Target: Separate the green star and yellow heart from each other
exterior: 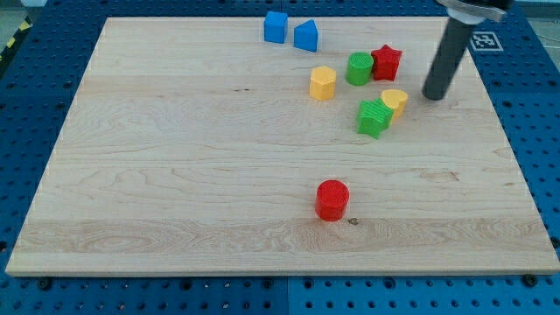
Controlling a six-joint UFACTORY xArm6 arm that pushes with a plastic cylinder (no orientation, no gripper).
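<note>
Far off to the view's left of my tip (pixel 434 95), near the board's top edge, sat a blue cube (pixel 276 27) with a blue triangular block (pixel 305 36) just beside it on its right. Closer to my tip, and a little above its level in the view, stood a yellow hexagonal block (pixel 323 83). Well below the tip and to its left, alone in the lower half of the wooden board (pixel 175 175), was a red cylinder (pixel 332 199).

Nearer again came a green cylinder (pixel 359 68) and a red star (pixel 386 62), touching one another, both left of the tip and slightly toward the view's top. Just below them lay the green star (pixel 374 118), left of and slightly below my tip, with the yellow heart (pixel 395 101) pressed against its upper right side (the two appeared to be touching, not apart). The heart lay between the green star and my tip, just beside the tip with a narrow gap of bare board between them.

My tip rested on the board at the right of this cluster, touching no block. The arm carried only this dark rod, which had no jaws to open or close and held nothing.
</note>
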